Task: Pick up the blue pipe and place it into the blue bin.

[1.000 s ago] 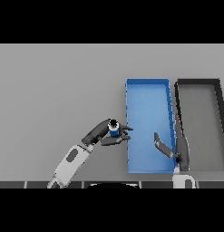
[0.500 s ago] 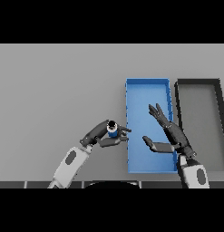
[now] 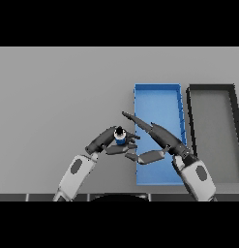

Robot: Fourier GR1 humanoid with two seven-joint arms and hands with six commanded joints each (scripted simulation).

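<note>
Grey table (image 3: 53, 97) underneath; at left, left hand (image 3: 105, 142) curled round the blue pipe (image 3: 120, 138), holding it upright just short of the blue bin's (image 3: 156, 95) left wall, so picked up but not yet placed. Further right, right hand (image 3: 159, 140) stretched out with straight fingers and empty, reaching over the bin's left wall toward the pipe, dark bin (image 3: 213, 89) beyond; remaining, by judgement: carrying across and releasing inside the blue bin.

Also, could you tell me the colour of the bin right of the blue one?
Black rectangular bin, head view.
</note>
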